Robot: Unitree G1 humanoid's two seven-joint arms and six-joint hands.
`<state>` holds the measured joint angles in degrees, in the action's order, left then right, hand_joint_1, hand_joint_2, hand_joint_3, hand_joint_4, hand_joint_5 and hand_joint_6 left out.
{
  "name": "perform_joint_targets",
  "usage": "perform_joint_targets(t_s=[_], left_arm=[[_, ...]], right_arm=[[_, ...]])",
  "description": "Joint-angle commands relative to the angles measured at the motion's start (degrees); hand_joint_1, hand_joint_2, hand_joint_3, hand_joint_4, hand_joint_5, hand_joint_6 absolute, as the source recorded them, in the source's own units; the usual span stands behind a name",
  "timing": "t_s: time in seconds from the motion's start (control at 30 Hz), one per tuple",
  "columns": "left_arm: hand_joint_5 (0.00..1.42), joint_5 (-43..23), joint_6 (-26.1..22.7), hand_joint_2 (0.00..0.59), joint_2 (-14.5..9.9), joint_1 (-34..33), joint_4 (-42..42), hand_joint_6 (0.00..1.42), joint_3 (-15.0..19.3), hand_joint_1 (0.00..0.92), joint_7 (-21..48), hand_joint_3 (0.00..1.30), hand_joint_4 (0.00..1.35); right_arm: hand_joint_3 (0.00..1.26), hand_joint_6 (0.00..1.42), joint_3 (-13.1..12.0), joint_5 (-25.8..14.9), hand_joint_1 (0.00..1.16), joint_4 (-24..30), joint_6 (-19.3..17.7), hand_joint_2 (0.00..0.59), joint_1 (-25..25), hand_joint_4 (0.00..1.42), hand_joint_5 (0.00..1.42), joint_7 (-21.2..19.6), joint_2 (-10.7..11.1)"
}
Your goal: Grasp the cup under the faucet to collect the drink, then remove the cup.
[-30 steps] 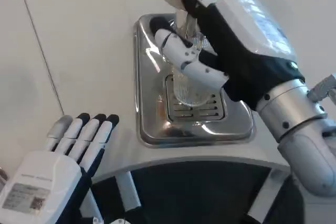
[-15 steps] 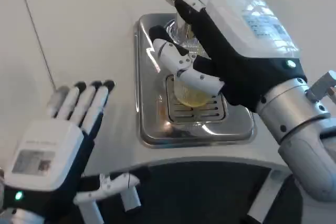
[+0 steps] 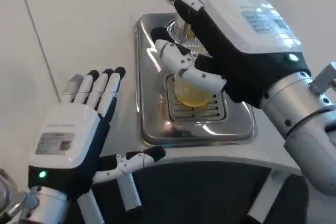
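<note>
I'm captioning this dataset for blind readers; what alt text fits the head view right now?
The robot's right hand is held open above a clear cup with yellow drink in its bottom, standing on the grate of a steel drip tray under the faucet. Its left hand hovers open over the white table, left of the tray.

Bright, even light; tray (image 3: 157, 129) glare, perhaps slight blur.
</note>
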<state>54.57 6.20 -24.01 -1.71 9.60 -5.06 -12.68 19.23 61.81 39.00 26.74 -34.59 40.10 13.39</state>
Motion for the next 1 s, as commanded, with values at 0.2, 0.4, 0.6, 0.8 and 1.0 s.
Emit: perform_joint_targets(t_s=[0.2, 0.4, 0.6, 0.8, 1.0], left_arm=[[0.0, 0.3, -1.5, 0.077, 1.3, -4.8, -3.6, 0.0, -3.1, 0.0, -1.6, 0.0, 0.0], [0.0, -0.5, -2.1, 0.075, 2.0, -6.8, -5.3, 0.01, -4.1, 0.0, -1.9, 0.0, 0.0], [0.0, -0.2, -2.3, 0.072, 2.3, -7.7, -5.4, 0.02, -5.3, 0.0, -2.0, 0.0, 0.0], [0.0, -0.4, -2.6, 0.071, 2.2, -8.3, -5.9, 0.02, -5.9, 0.0, -1.8, 0.0, 0.0], [0.0, -0.5, -2.6, 0.069, 1.9, -8.0, -5.8, 0.02, -5.7, 0.008, -1.8, 0.0, 0.0]], right_arm=[[0.13, 0.1, 0.6, -0.6, 0.0, -0.1, -1.9, 0.534, 1.0, 0.03, 0.08, 2.9, -0.9], [0.12, 0.1, -0.1, -1.1, 0.0, -0.4, -2.3, 0.535, 1.3, 0.03, 0.08, 2.9, -1.2], [0.12, 0.1, -1.1, -2.0, 0.0, -0.6, -2.9, 0.535, 1.4, 0.03, 0.08, 2.8, -0.9], [0.12, 0.1, -2.8, -3.8, 0.0, 0.0, -2.3, 0.543, 3.6, 0.02, 0.07, 0.3, -2.6], [0.1, 0.06, -5.9, -5.5, 0.0, 0.6, 1.7, 0.563, 6.0, 0.0, 0.04, -2.5, -6.9]])
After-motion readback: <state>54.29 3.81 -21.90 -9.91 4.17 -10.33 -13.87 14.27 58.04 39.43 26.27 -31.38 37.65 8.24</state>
